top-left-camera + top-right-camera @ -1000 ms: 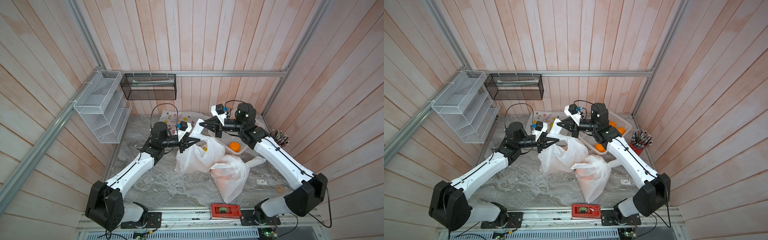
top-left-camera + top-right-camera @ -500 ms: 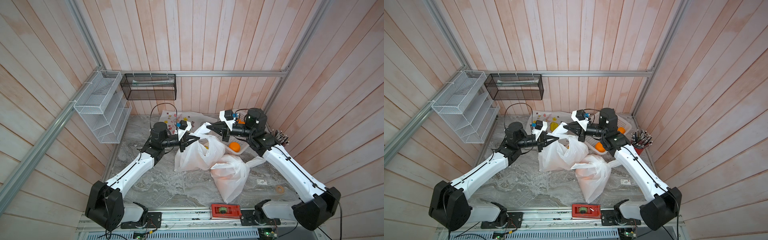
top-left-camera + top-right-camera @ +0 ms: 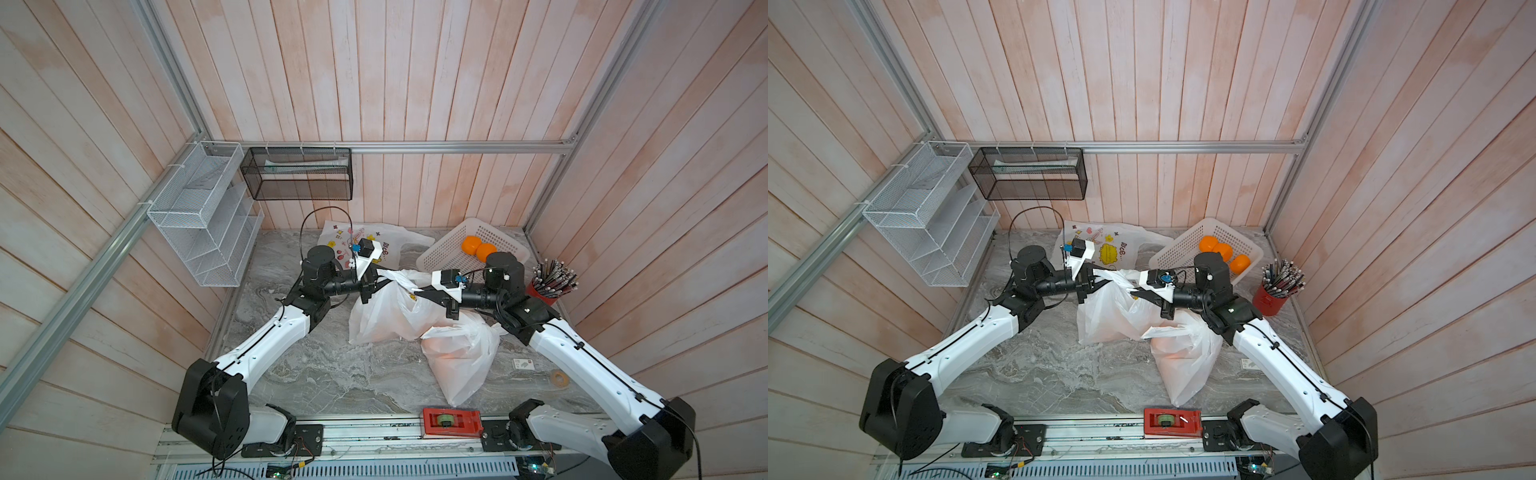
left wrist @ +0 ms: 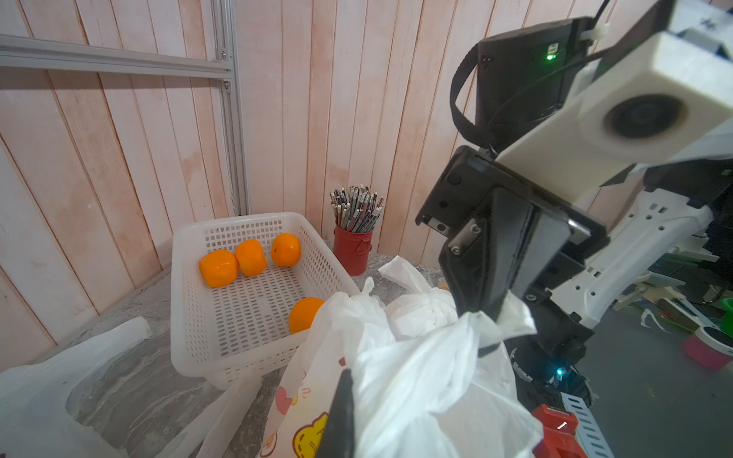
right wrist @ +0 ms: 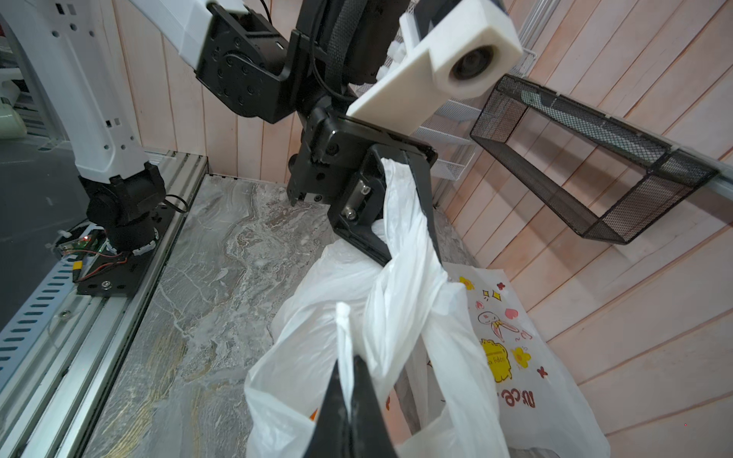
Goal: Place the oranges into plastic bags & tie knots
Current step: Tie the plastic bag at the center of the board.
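Got the left gripper (image 3: 381,278) pinched fully shut on a twisted handle (image 5: 398,206) of the middle bag (image 3: 386,320), up over the table (image 3: 311,365). Got the right gripper (image 3: 419,293) pinched shut as well, on a thin handle (image 5: 343,349) of that same bag, aimed at the left gripper, just beside it, not touching. Seen in both top views: short taut white strand between the two sets of tips, right above the bag mouth, with the bag body hanging below and resting on the marble. Same story in the wrist views: plastic squeezed between black fingers (image 5: 367,400), no gap. Spotted a sliver of orange colour low inside the middle bag; can't count the fruit in there. Found a second bag (image 3: 461,353) on its side, touching the middle one, under the right arm, orange glow inside, with a knot (image 4: 422,315) bunched just beside the right gripper tips. Counted four oranges (image 4: 250,257) loose in the white basket (image 4: 190,285) at the back right corner, well apart from both grippers. Noted a flat printed bag (image 3: 388,243) behind the left gripper and a red pencil cup (image 3: 544,289) beside the basket
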Available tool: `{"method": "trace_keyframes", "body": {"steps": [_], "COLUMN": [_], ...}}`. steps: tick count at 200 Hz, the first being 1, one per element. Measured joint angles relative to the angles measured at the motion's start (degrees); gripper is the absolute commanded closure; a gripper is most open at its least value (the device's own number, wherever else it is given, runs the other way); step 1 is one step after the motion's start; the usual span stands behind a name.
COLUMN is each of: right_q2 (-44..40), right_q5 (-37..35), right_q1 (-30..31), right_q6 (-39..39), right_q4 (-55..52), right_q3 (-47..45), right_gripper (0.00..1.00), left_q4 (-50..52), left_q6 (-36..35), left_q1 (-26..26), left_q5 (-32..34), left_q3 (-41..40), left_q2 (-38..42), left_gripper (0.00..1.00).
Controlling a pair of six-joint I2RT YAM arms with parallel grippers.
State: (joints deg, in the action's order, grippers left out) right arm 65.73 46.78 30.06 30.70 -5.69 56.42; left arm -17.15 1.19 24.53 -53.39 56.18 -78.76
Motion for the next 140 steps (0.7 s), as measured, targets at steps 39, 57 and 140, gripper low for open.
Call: {"method": "trace_keyframes", "body": {"steps": [39, 57, 140], "right_q2": [0.8, -0.2, -1.8], "right_q5": [-1.2, -0.9, 3.0], "right_q1": [0.1, -0.1, -13.1], "right_q6": [0.8, 0.4, -14.7], "right_q4": [-0.2, -0.5, 6.9], "right_q3": [-0.2, 0.3, 11.2], "right_gripper": [1.00, 0.85, 0.52], "left_q4": [0.4, 0.6, 0.2], "left_q6": [-0.1, -0.5, -2.2], "left_q1": [-0.1, -0.2, -1.6], "left_q5": [0.0, 0.0, 1.8], "left_q3": [-0.1, -0.1, -0.1], "left_q2": [-0.3, -0.3, -0.3], "left_gripper": [1.00, 1.00, 1.00]}}
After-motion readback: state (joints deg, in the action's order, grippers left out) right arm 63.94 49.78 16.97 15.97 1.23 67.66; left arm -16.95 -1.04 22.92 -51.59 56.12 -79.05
